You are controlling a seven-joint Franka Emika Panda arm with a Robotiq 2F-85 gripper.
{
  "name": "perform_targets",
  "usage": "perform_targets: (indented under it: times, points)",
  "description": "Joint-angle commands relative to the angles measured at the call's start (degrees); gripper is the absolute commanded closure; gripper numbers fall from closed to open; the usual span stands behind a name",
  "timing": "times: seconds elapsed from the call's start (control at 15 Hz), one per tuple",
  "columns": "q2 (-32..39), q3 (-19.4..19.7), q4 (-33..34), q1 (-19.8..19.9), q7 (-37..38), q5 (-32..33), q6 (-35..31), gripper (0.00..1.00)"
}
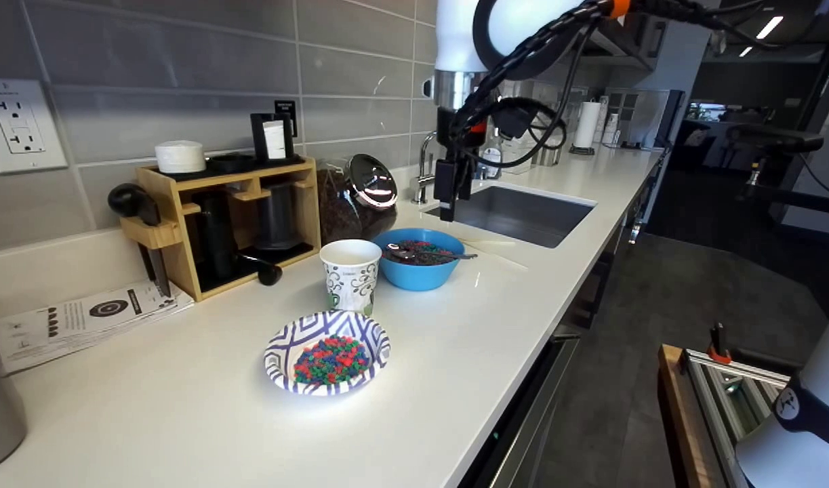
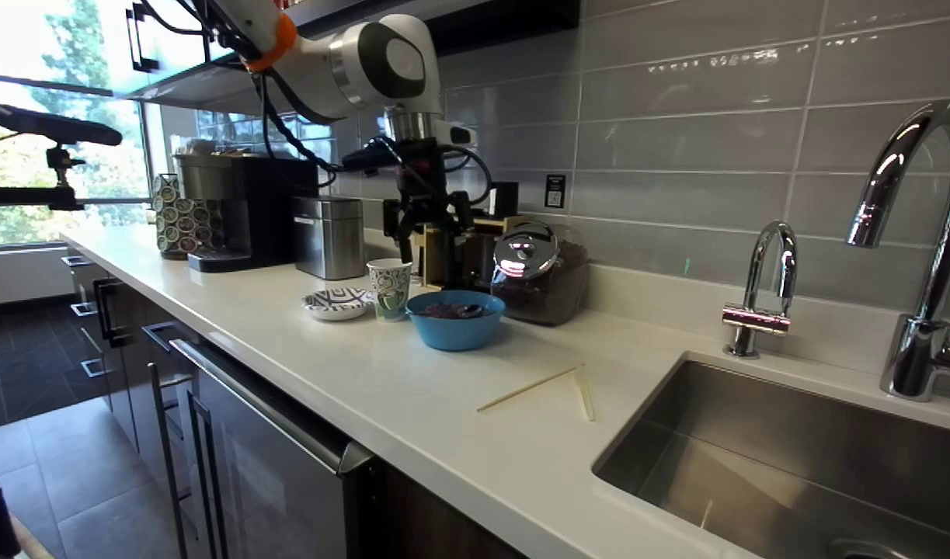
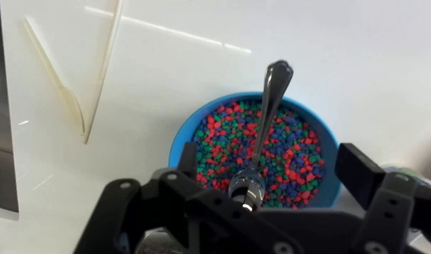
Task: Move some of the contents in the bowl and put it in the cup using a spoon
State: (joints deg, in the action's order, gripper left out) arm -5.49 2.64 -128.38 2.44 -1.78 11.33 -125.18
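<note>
The light-blue bowl point(image 1: 417, 276) point(image 2: 455, 334) point(image 3: 183, 141) stands on the counter, filled with red, green and blue pebbles point(image 3: 289, 148). A metal spoon point(image 3: 266, 121) point(image 1: 421, 255) lies in it, its handle over the rim. The white patterned paper cup point(image 1: 352, 279) point(image 2: 389, 289) stands upright beside the bowl. A patterned paper bowl point(image 1: 285, 356) point(image 2: 336, 304) with similar pebbles sits beyond the cup. My gripper point(image 3: 271, 165) point(image 2: 429, 248) is open and empty above the blue bowl. In the wrist view the spoon lies between its fingers, apart from them. The spoon's tip is partly hidden by the gripper.
A glass jar with a shiny lid point(image 2: 541, 272) and a wooden organizer point(image 1: 231, 224) stand by the wall. A pale knife point(image 3: 56, 76) and a thin stick point(image 3: 104, 70) lie between bowl and sink point(image 2: 754, 458). A metal canister point(image 2: 331, 237) and coffee machine point(image 2: 249, 210) stand farther along.
</note>
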Motion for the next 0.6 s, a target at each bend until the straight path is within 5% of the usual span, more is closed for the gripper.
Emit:
perform_targets:
  times: [0.0,0.2,0.27,0.53]
  points:
    - [-8.1,-0.8,-5.3,-0.8,-2.7,-1.3,6.5,0.0]
    - [-12.7,0.4,-7.6,-1.0,-5.9,-6.0,8.6,0.0]
    - [-8.4,-0.6,-4.3,-0.7,-3.6,-3.2,7.9,0.0]
    - [-9.1,-0.6,-4.5,-0.7,-3.8,-3.4,8.0,0.0]
